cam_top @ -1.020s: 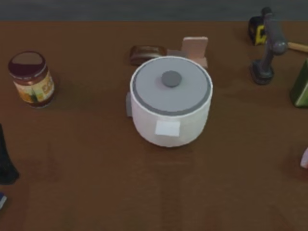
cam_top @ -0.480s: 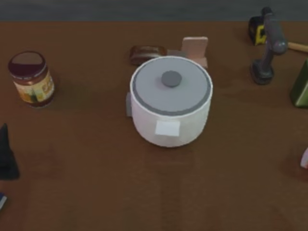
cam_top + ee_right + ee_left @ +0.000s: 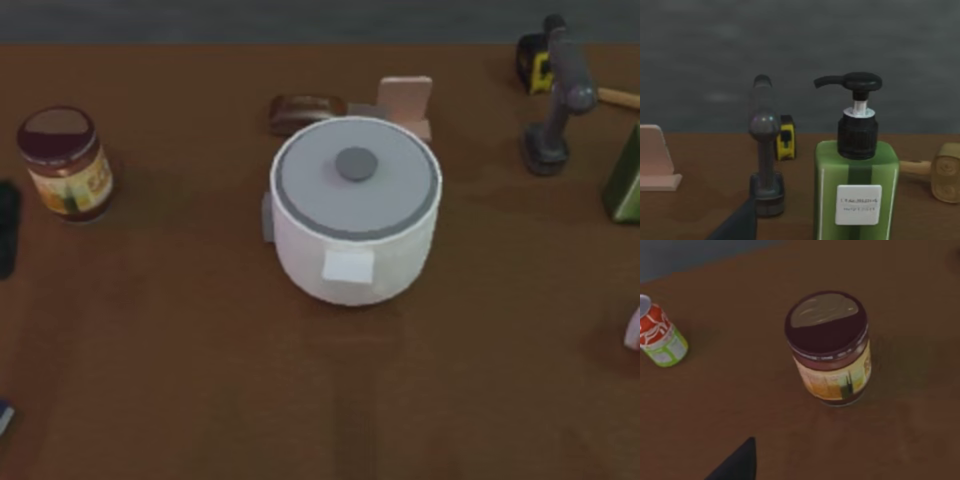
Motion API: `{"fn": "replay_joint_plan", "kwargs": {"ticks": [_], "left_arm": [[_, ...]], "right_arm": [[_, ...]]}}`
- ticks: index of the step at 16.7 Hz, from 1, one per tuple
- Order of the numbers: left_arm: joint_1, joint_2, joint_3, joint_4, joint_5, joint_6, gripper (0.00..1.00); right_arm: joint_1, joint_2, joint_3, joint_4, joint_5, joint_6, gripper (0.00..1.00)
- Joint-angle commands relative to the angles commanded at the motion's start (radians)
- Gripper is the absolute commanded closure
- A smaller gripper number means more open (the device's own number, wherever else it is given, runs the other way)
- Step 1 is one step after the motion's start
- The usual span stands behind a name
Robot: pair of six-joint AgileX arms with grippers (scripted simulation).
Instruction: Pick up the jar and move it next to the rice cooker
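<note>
The jar [image 3: 65,165], glass with a dark red lid and a yellow-orange label, stands upright near the table's left edge. In the left wrist view the jar [image 3: 829,347] is close below the camera. My left gripper [image 3: 6,228] sits at the left edge, just beside and slightly in front of the jar, not touching it. It is open; one dark finger [image 3: 740,465] shows, with nothing held. The white rice cooker [image 3: 355,210] stands in the middle of the table. My right arm is parked off the right side; one finger [image 3: 740,222] shows, open and empty.
Behind the cooker are a brown loaf-like object [image 3: 305,112] and a pink stand [image 3: 405,100]. At the back right stand a grey tool [image 3: 555,100], a yellow tape measure [image 3: 535,62] and a green pump bottle [image 3: 625,180]. A red-and-green can [image 3: 660,337] stands to the left of the jar.
My left gripper has moved along the table's left edge toward the back, from well in front of the jar to beside it. Nothing else has moved.
</note>
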Motion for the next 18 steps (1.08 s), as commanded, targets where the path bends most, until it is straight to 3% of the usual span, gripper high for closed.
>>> {"fn": "replay_joint_plan", "kwargs": {"ticks": [12, 18], "left_arm": [[0.002, 1.088, 1.110, -0.661, -0.009, 0.382, 0.00], [0.006, 1.512, 1.526, -0.905, -0.025, 0.523, 0.00]], "right_arm": [[0.000, 0.000, 0.000, 0.000, 0.000, 0.000, 0.00], [0.000, 0.000, 0.000, 0.000, 0.000, 0.000, 0.00]]}}
